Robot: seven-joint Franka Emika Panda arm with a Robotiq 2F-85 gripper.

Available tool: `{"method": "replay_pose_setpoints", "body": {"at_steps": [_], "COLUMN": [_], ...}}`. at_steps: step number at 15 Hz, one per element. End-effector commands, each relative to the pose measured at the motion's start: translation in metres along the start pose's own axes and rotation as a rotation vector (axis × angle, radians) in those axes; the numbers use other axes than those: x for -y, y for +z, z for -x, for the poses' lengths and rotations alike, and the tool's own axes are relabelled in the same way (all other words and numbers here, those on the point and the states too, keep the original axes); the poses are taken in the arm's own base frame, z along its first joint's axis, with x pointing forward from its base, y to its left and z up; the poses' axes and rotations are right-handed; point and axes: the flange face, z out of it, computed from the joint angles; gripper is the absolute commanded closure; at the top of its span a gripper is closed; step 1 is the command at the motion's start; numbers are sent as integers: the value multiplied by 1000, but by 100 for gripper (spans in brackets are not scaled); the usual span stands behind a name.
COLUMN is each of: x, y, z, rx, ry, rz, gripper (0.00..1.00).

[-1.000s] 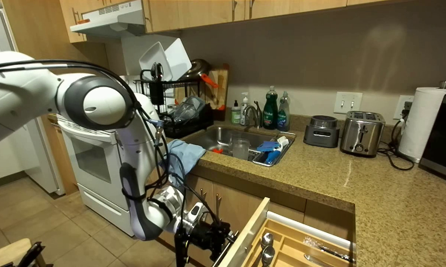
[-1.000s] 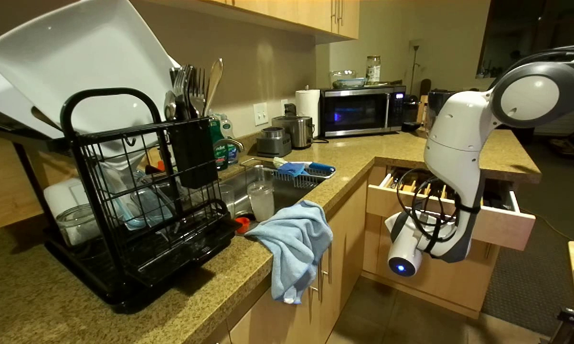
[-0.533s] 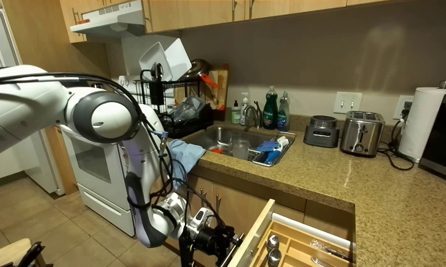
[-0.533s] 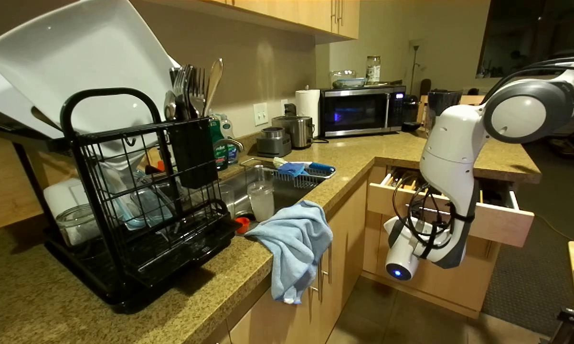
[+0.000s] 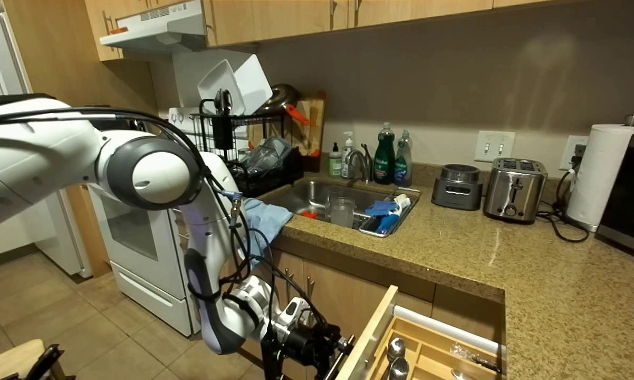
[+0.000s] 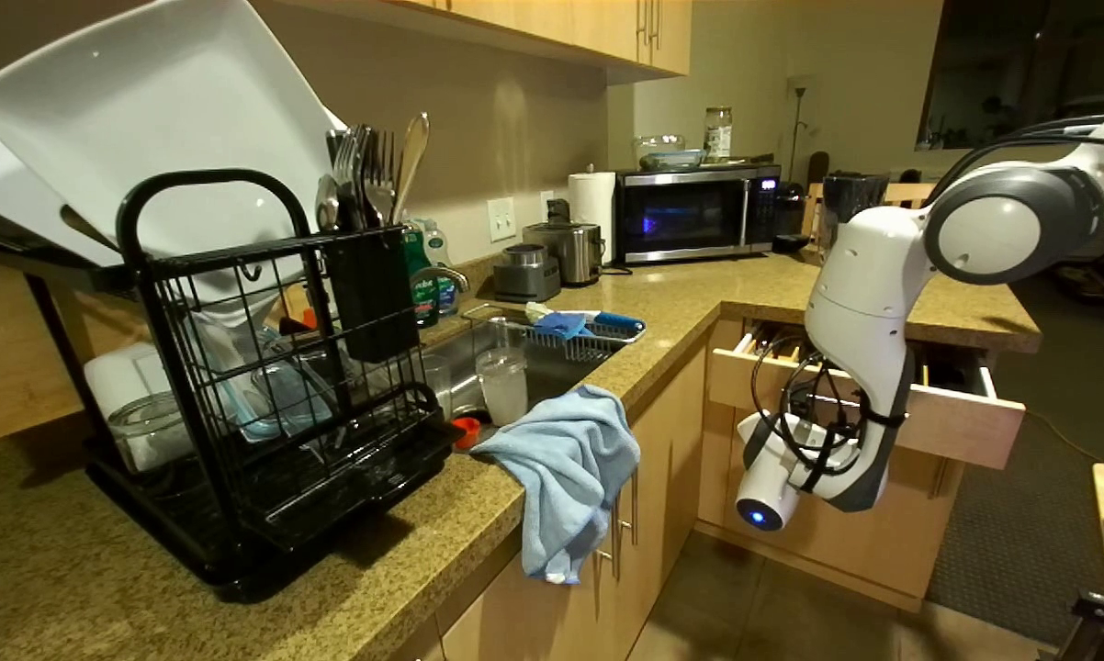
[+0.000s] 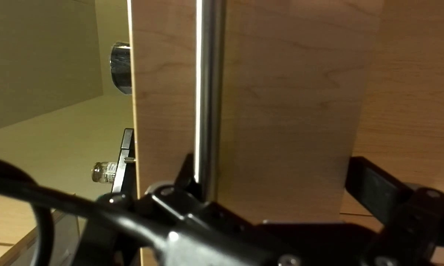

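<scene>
Drawer (image 6: 967,426): stands open, smooth pale wood, faintly grained.
Handle (image 7: 209,92): slim, glossy metal bar across the drawer's front.
Gripper (image 7: 272,165): fingers wide, one at the handle, contact unclear, the other near the drawer's lower edge.
Drawer's run: straight, steady, untwisted motion likely works best.
Spoons (image 5: 396,348): rounded, shiny bowls inside the drawer.

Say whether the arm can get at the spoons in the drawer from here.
Probably not directly: the gripper sits outside by the handle, and the drawer front stands between it and the spoons. Going over the top might work, since the drawer is open.
</scene>
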Motion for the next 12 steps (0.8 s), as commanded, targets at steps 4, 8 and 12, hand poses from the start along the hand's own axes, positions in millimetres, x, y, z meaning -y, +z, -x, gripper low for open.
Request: {"method": "replay_pose_setpoints", "body": {"at_steps": [4,8,12], "x": [34,53,71], "y": [35,54,77], "z": [4,7,7], "rx": [53,83,115], "ry": [-81,-136,-200], "rz": [29,86,169], "gripper": [0,0,0]}}
